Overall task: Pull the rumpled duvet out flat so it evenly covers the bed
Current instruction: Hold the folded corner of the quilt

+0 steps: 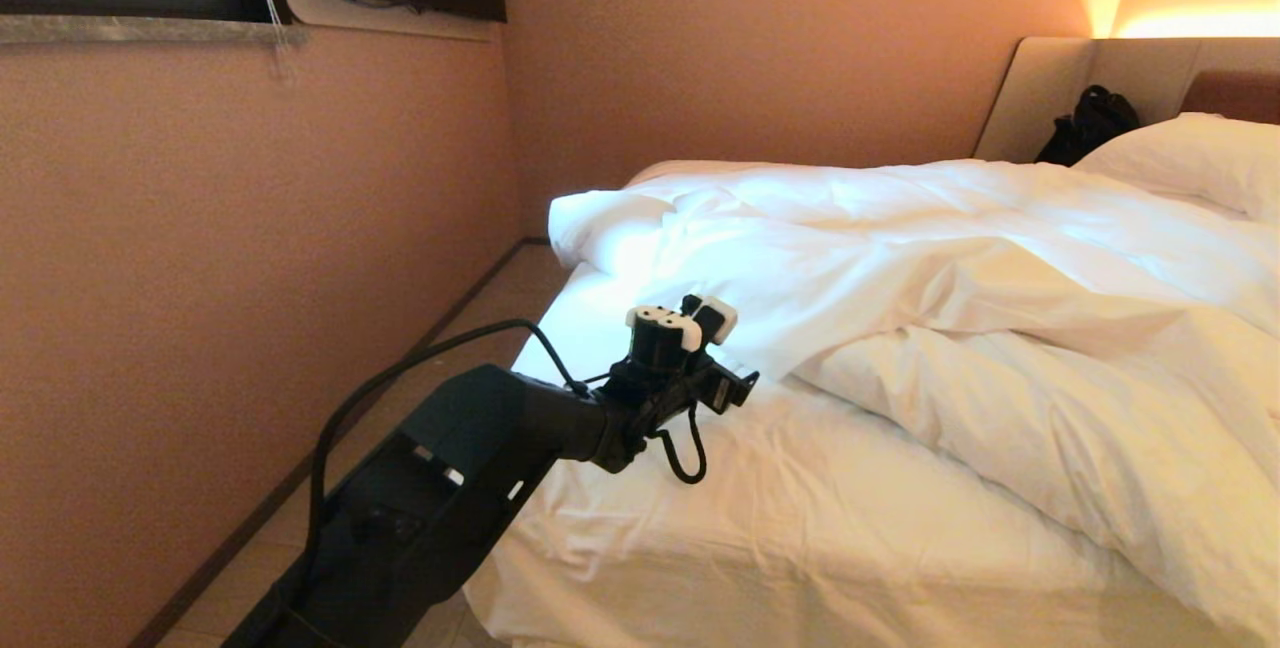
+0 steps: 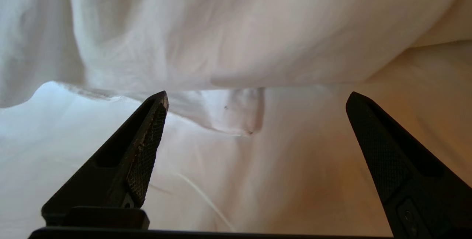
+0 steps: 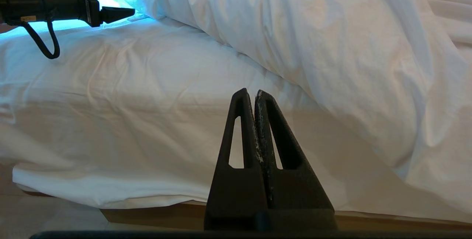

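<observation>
Nearest the robot, the right gripper (image 3: pixel 254 95) hangs low beside the bed (image 1: pixel 640 528), its fingers pressed together on nothing, apparently parked and out of the work. Just past it, the near part of the mattress lies bare under the thin fitted sheet (image 1: pixel 760 488), which judging by the task should be covered.

Further in, the left gripper (image 2: pixel 258 97) reaches over the sheet with its fingers (image 2: pixel 147 146) spread wide and nothing between them. It points at a small loose fold on the edge of the duvet (image 1: pixel 950 268), close to it but not touching.

Beyond that, the duvet sits heaped and rumpled across the middle and far side of the bed, folded back on itself toward the pillow (image 1: pixel 1190 163) and headboard (image 1: pixel 1100 68).

So the spreading looks barely begun: no hold is taken yet, and the whole pull toward the foot and near corner remains.
</observation>
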You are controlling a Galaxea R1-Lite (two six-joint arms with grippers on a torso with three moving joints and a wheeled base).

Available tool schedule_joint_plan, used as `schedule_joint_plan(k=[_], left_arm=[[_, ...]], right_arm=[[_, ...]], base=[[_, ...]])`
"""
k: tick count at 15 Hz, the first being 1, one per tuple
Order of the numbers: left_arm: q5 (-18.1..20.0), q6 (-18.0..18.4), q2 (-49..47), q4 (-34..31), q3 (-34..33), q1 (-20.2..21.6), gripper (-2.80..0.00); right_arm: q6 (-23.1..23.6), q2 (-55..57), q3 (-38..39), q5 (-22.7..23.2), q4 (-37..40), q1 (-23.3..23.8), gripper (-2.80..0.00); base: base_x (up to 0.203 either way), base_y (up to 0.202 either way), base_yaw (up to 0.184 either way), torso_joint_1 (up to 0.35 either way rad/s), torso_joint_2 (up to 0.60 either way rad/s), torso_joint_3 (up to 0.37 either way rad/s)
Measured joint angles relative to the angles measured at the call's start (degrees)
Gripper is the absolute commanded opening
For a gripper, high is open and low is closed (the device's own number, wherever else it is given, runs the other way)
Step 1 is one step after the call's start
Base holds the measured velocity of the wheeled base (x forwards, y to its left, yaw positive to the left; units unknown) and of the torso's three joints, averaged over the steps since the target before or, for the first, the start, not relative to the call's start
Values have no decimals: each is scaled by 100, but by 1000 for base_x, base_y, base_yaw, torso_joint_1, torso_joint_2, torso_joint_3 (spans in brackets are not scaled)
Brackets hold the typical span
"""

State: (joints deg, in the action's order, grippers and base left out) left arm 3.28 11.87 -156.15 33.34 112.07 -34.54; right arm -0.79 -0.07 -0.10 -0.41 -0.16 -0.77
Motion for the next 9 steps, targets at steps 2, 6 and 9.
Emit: schedule_joint_plan(k=[2, 6, 9], left_arm=[[-9, 10, 27, 49, -2, 63, 0], [-12, 10, 66, 82, 0, 284, 0], [-6, 9, 96, 78, 6, 463, 0]], right_arm=[[2, 0, 0, -3, 1, 0, -280], [2, 0, 0, 0, 2, 0, -280], [0, 0, 0, -3, 0, 0, -280]], base=[[0, 0, 0, 0, 0, 0], [0, 0, 0, 0, 0, 0], [0, 0, 0, 0, 0, 0]])
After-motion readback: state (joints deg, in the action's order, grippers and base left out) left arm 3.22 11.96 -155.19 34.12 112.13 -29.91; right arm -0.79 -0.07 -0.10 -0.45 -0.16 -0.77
